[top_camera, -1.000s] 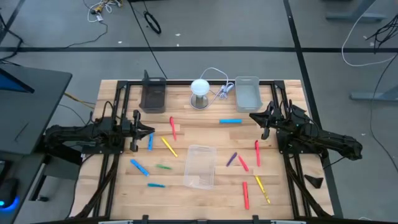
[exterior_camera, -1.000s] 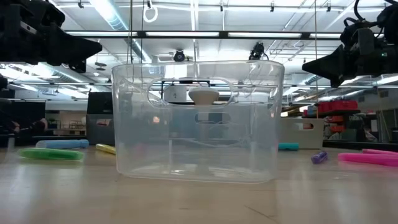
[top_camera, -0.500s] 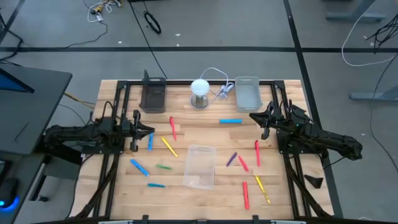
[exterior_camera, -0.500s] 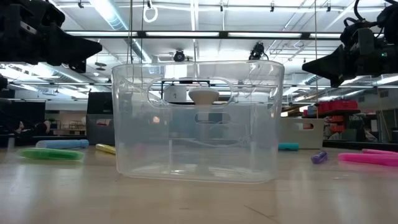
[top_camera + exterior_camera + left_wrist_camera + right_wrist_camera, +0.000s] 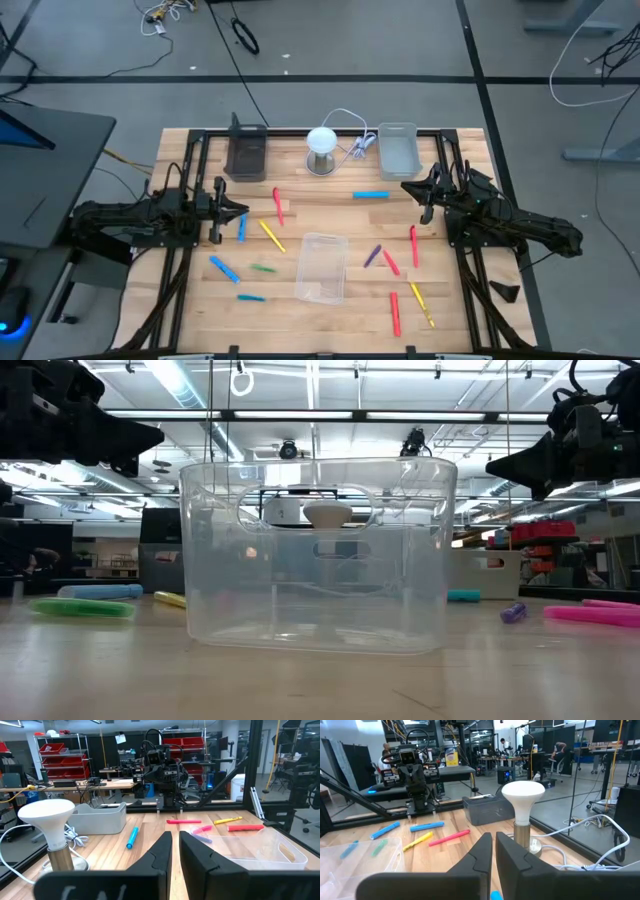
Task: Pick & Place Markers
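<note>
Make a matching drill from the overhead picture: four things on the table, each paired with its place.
Things:
1. clear tray
2. black tray
3. grey tray
4. lamp

Places:
A. far edge, on the right arm's side
B. middle of the table, among the markers
C. far edge, between the two other trays
D. far edge, on the left arm's side

Pairs: 1-B, 2-D, 3-A, 4-C

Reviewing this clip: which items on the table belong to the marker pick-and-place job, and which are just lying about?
Job items:
- markers, scattered loose on the wood
- clear tray, empty, mid-table
- left tool and right tool, both shut, holding nothing

Probably bystanders:
- lamp with its cable
- black tray
- grey tray
</note>
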Tool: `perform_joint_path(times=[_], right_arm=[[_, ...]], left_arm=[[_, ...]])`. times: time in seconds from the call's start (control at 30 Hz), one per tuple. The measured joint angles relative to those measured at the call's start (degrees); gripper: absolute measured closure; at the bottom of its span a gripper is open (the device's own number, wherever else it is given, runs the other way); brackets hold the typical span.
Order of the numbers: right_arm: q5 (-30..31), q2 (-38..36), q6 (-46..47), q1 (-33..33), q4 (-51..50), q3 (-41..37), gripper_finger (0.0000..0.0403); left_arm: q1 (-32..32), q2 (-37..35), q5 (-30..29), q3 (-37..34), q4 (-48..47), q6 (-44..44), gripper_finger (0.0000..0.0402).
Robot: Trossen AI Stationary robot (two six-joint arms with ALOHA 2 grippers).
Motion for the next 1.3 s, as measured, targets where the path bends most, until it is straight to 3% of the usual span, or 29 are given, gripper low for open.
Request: perform_joint_path(times=[0.13,0.6,0.9,1.1,1.3], right_arm=[[0.02,-0.02,0.01,0.0,0.02,0.0,0.0374],[0.02,-0.01,0.02,0.0,0.01,-0.01,0.0374],[0.0,0.0,0.01,-0.01,0.0,0.0,0.0374],[0.0,-0.02,0.02,0.0,0.02,0.0,0.0374],[0.02,-0.01,0.02,0.0,0.02,0.0,0.0374]], left_arm=[[-0.04,0.0,0.01,-0.01,0.08,-1.07,0.0362],[-0.04,0.01,-0.74,0.0,-2.23,-22.52,0.0356],[-0.01,1.95,-2.9,0.17,-2.3,-33.96,0.026],[-0.04,10.05,-3.5,8.26,-10.56,-38.77,0.0231],[-0.04,21.06,-9.16,19.29,-22.6,-42.02,0.023]])
